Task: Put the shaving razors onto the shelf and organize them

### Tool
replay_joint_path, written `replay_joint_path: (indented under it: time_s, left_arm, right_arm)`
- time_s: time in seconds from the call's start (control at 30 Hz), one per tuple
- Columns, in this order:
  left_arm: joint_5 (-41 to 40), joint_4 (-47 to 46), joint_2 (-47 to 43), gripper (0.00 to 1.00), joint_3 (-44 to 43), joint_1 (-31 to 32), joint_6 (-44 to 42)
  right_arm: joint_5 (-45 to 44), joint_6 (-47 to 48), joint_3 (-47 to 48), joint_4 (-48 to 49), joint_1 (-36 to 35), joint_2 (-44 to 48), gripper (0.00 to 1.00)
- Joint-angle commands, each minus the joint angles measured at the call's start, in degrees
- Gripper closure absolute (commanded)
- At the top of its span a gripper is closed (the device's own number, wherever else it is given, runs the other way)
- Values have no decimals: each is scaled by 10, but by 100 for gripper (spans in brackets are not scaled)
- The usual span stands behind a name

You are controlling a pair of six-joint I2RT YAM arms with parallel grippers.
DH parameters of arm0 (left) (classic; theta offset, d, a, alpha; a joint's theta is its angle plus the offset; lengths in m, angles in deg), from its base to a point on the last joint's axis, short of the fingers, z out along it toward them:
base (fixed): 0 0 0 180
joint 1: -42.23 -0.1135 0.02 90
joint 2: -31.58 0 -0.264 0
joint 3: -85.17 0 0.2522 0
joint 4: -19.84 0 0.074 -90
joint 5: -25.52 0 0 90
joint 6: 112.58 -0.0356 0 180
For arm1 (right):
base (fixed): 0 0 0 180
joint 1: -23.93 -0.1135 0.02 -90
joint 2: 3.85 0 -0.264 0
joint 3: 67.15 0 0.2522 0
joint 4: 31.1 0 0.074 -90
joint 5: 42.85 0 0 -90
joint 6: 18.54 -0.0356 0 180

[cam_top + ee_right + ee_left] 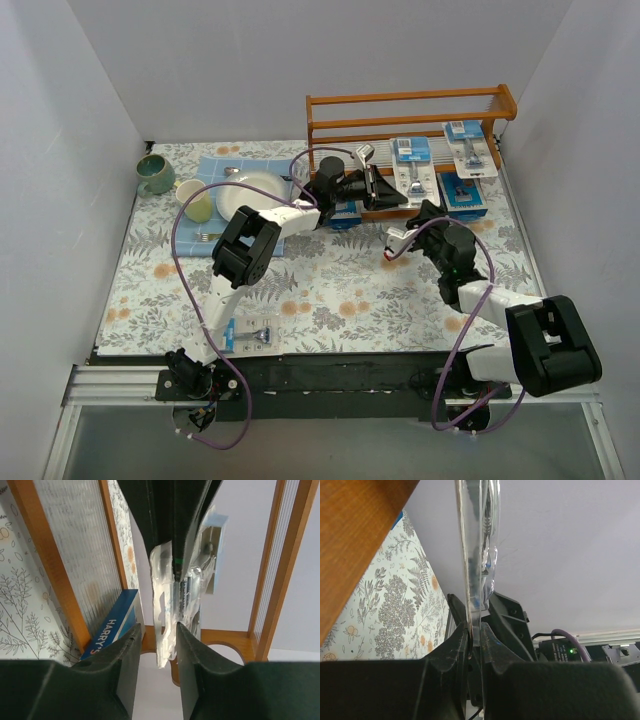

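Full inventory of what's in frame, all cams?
razor packs: five, blue-white; two on shelf tiers, one at its left end, one on table near edge, one clamped edge-on
shelf: one, orange-brown, far right
mug: one, teal, far left
cup: one, yellow-green, beside plate
plate: one, white, on blue mat
fork: one, metal, near cup
left gripper: black, shut on one razor pack
right gripper: black, open, fingers flanking that pack
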Motion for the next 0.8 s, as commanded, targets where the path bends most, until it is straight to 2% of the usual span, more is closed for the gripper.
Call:
replay_joint_path:
  time_s: [0.0,0.23,0.43,0.47,0.5,0.57,0.6,0.73,0.77]
  left_arm:
    - [-6,13,-56,100,13,-11,55]
    - [0,17,-65,100,23,-11,58]
    - [5,18,-73,100,30,-11,57]
    - [3,27,-76,100,33,-10,57]
    - [-1,32,-79,88,34,-11,56]
    - [-8,47,-83,76,38,-13,50]
    - [-11,53,-88,59,38,-14,46]
    - [-31,81,-115,33,61,-21,45]
    - [-32,80,-121,30,68,-23,39]
  right_arm:
    - [13,-17,23,91,-4,-10,61]
    - [16,-28,37,99,-7,-20,63]
    - [19,-27,66,98,-10,-40,79]
    - [19,-27,73,97,-10,-45,87]
    - [16,-28,78,97,-9,-47,92]
    - [11,-35,94,94,-10,-53,99]
    - [3,-42,99,89,-9,-53,99]
    - [-9,-49,115,85,-10,-53,99]
    - [-10,-50,118,86,-10,-53,99]
